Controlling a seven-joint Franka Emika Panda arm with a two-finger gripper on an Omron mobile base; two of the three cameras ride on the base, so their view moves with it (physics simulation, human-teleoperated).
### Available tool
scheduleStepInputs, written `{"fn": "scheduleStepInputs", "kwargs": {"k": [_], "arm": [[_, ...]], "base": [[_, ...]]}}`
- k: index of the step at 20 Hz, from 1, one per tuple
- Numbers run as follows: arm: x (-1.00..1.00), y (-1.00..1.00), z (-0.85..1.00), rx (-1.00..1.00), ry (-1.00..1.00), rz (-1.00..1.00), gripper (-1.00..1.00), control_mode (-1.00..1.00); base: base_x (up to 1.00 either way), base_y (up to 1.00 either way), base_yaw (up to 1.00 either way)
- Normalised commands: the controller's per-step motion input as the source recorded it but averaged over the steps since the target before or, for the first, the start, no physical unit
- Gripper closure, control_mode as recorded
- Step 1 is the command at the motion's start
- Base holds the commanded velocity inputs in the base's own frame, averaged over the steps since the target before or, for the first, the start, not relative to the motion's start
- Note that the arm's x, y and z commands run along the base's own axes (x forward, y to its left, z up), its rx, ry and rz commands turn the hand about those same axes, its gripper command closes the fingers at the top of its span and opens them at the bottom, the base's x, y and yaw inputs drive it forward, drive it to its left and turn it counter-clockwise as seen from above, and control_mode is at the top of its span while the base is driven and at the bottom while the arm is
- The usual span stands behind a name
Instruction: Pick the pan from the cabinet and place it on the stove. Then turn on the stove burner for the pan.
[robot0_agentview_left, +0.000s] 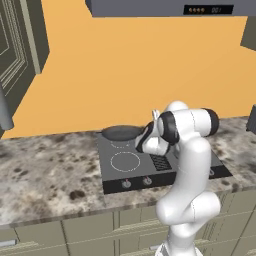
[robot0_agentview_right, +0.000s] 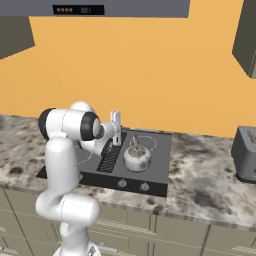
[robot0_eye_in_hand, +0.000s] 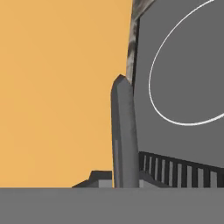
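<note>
The dark grey pan (robot0_agentview_left: 121, 132) lies low over the back left of the black stove (robot0_agentview_left: 107, 156), just behind a thin white stove burner ring (robot0_agentview_left: 120, 146). I cannot tell whether it touches the glass. My gripper (robot0_agentview_left: 151, 129) (robot0_agentview_right: 116, 128) is rolled on its side over the ribbed middle grille and points at the back wall. It is shut on the pan's handle (robot0_eye_in_hand: 124, 131), which runs up the hand view past the back right ring (robot0_eye_in_hand: 149, 83). The grey-beige cabinet (robot0_agentview_left: 15, 47) hangs at the upper left.
A silver kettle (robot0_agentview_right: 136, 157) stands on the front right burner. Knobs (robot0_agentview_left: 126, 184) line the stove's front edge. A toaster (robot0_agentview_right: 245, 155) sits on the counter far right. A range hood (robot0_agentview_left: 170, 7) hangs overhead, and my own arm crosses the stove's right half.
</note>
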Motion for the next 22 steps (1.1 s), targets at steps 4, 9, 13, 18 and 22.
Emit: {"fn": "scheduleStepInputs", "kwargs": {"k": [4, 9, 13, 18, 22], "arm": [[-0.25, 0.00, -0.43, -0.03, -0.16, 0.00, 1.00, -1.00], [-0.30, 0.14, -0.41, -0.07, -0.19, 0.00, 1.00, -1.00], [-0.13, 0.38, -0.42, -0.10, -0.16, 0.00, 1.00, -1.00], [-0.01, 0.45, -0.43, -0.07, -0.16, 0.00, 1.00, -1.00], [0.00, 0.27, -0.37, -0.01, -0.08, 0.00, 1.00, -1.00]], "base": [[0.00, 0.00, 0.00], [0.00, 0.00, 0.00], [0.00, 0.00, 0.00], [0.00, 0.00, 0.00], [0.00, 0.00, 0.00]]}}
